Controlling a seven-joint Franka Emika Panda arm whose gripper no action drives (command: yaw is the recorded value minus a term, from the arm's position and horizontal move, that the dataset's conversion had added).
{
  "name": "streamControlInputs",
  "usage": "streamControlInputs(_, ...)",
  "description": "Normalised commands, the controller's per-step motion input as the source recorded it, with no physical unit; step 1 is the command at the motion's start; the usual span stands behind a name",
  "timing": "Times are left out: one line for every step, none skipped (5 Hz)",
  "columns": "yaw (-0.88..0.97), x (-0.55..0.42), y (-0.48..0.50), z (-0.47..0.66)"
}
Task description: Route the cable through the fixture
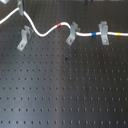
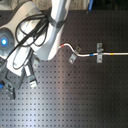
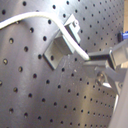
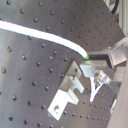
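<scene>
The white cable (image 1: 42, 34) comes from the first exterior view's upper left, dips, rises to a red band (image 1: 60, 24), then runs through the middle clip (image 1: 72, 34) and the right clip (image 1: 104, 33). The left fixture (image 1: 24, 38) stands free, with the cable passing behind and above it. My gripper (image 1: 20, 7) sits at the first exterior view's top edge, above this fixture, shut on the cable. In both wrist views the cable (image 3: 60, 27) (image 4: 45, 36) runs into the gripper (image 3: 97, 59) (image 4: 91, 59), close over the fixture (image 3: 59, 47) (image 4: 67, 95).
The black perforated board (image 1: 65, 90) fills both exterior views. In the second exterior view my arm (image 2: 45, 30) with its black hoses covers the left part and hides the gripper and the left fixture. The cable (image 2: 80, 51) and two clips (image 2: 72, 58) (image 2: 99, 50) show to its right.
</scene>
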Motion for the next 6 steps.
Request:
streamControlInputs(0.24, -0.038, 0.437, 0.29)
streamControlInputs(0.23, -0.001, 0.393, 0.32)
streamControlInputs(0.19, 0.001, 0.206, 0.24)
streamControlInputs(0.0, 0.0, 0.005, 0.26)
streamControlInputs(0.0, 0.001, 0.006, 0.33)
streamControlInputs(0.0, 0.003, 0.002, 0.18)
